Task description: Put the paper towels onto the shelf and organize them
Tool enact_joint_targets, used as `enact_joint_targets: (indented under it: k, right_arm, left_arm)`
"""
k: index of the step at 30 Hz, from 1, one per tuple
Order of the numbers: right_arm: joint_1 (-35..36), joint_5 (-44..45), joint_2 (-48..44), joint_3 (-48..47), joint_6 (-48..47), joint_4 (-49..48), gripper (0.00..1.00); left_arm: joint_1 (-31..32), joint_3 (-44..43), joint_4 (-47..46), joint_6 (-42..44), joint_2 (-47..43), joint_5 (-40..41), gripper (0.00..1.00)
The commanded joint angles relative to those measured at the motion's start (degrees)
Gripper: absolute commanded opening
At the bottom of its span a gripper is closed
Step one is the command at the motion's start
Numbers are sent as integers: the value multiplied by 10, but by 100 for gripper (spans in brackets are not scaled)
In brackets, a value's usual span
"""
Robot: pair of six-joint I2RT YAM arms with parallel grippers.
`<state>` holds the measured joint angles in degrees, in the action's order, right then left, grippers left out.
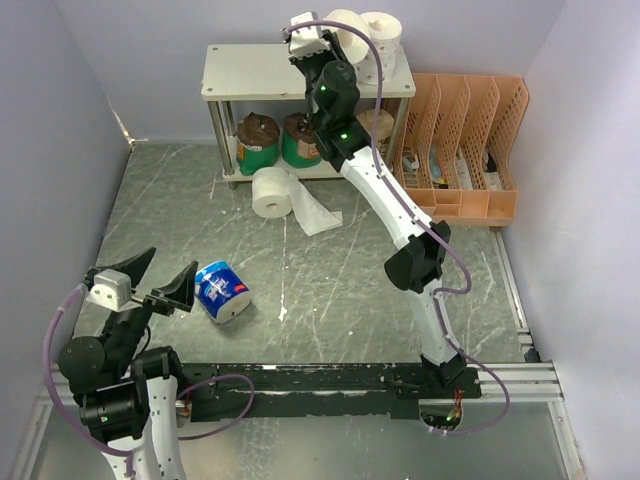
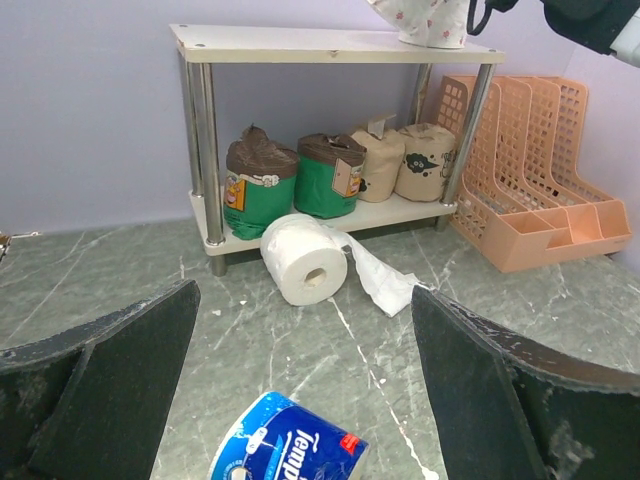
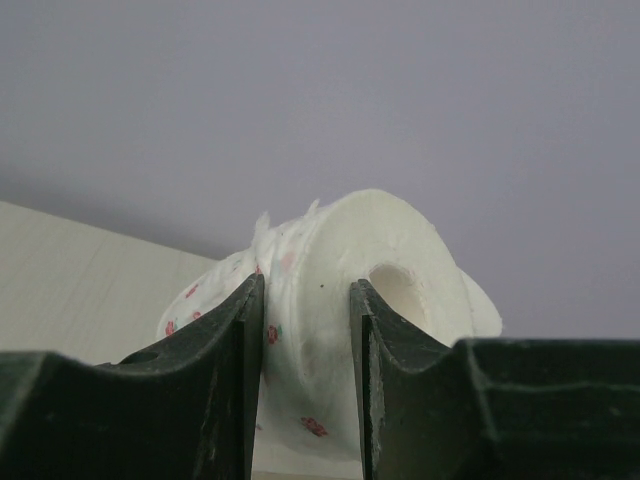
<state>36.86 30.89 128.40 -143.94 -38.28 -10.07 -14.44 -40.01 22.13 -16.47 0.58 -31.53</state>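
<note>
My right gripper (image 1: pixel 335 42) is up at the shelf's top board (image 1: pixel 250 72), shut on a white patterned paper towel roll (image 3: pixel 335 235). One finger sits in the roll's core and the other against its outer side. A second white roll (image 1: pixel 384 45) stands beside it. On the lower board stand two green-wrapped rolls (image 2: pixel 262 190) (image 2: pixel 330 175) and two tan rolls (image 2: pixel 380 165) (image 2: pixel 425 160). A plain white roll (image 2: pixel 303 262) with a loose sheet lies on the floor before the shelf. My left gripper (image 2: pixel 303 300) hangs open above a blue-white wrapped roll (image 2: pixel 290 445).
An orange perforated file organizer (image 1: pixel 465 150) stands right of the shelf. Lilac walls close in the back and both sides. The loose sheet (image 1: pixel 318 212) trails right of the plain roll on the marbled grey floor.
</note>
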Motion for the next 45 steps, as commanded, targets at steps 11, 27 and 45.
enact_joint_targets:
  k: [11, 27, 45]
  right_arm:
    - [-11, -38, 23, -13, 21, -38, 43]
    - [51, -64, -82, 128, -44, -245, 100]
    - [207, -186, -512, 1036, 511, -387, 100]
  left_arm:
    - [-8, 3, -15, 2, -7, -3, 99]
    - [-11, 3, -13, 4, -5, -3, 99]
    - [-20, -12, 19, -31, 18, 122, 99]
